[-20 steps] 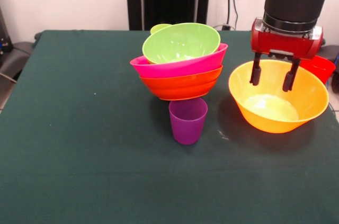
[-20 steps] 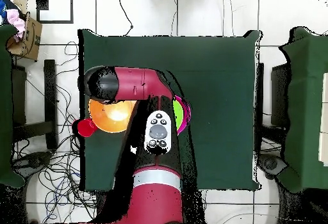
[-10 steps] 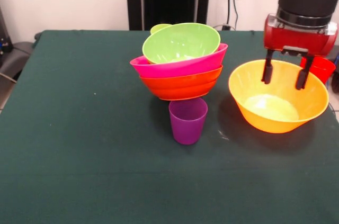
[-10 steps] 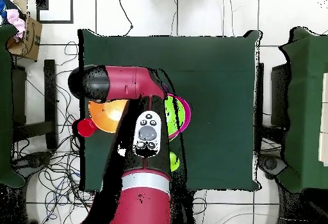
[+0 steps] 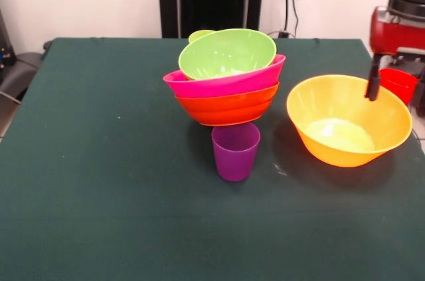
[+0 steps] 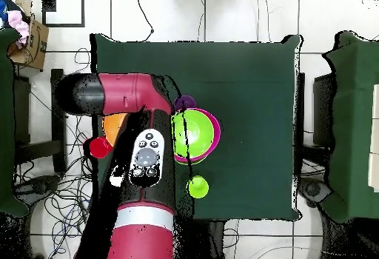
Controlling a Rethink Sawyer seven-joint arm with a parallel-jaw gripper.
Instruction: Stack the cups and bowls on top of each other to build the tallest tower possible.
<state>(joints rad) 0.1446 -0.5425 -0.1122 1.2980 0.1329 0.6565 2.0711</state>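
Note:
The tower stands mid-table: a lime green bowl (image 5: 228,53) in a pink bowl (image 5: 222,84) in a red-orange bowl (image 5: 226,108). From overhead the tower's green bowl (image 6: 194,134) shows too. A purple cup (image 5: 235,151) (image 6: 185,102) stands in front of it. A large orange bowl (image 5: 348,128) sits to the right, empty. A red cup (image 5: 400,82) (image 6: 98,147) stands past it by the table edge. A lime green cup (image 5: 199,34) (image 6: 198,187) stands behind the tower. My gripper (image 5: 396,87) hangs open and empty above the orange bowl's right rim and the red cup. Both fingers show.
The dark green table (image 5: 99,161) ends just right of the orange bowl. My arm (image 6: 141,152) covers most of the orange bowl (image 6: 111,125) from overhead. Cables lie on the floor around the table.
My gripper has moved to the picture's right in the front view, from above the orange bowl's middle to its right rim, still open and empty. Nothing on the table has moved.

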